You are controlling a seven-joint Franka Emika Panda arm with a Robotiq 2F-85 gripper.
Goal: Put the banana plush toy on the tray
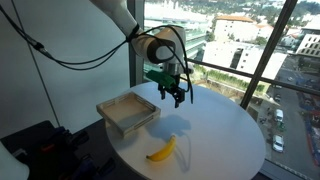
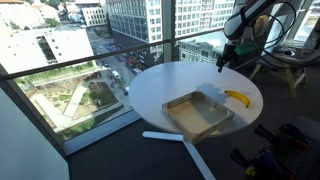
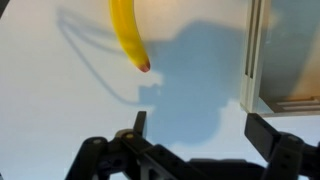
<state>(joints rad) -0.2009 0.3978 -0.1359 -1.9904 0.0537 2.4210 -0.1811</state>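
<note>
The banana plush toy [image 1: 162, 151] lies on the round white table [image 1: 225, 135] near its front edge; it also shows as a yellow crescent [image 2: 237, 98] beside the tray. In the wrist view its lower end [image 3: 128, 38] points down from the top edge. The square wooden tray [image 1: 128, 112] sits on the table next to it, with its low wall [image 3: 253, 60] at the right of the wrist view and its rim [image 2: 183, 100] in an exterior view. My gripper [image 1: 176, 96] hangs above the table, past the banana, open and empty [image 3: 198, 132].
Floor-to-ceiling windows [image 1: 240, 40] with dark frames stand right behind the table. Black cables [image 1: 60, 55] hang from the arm. A white strip [image 2: 165, 136] lies on the floor by the table's base, and dark equipment [image 2: 285, 145] crowds the floor nearby.
</note>
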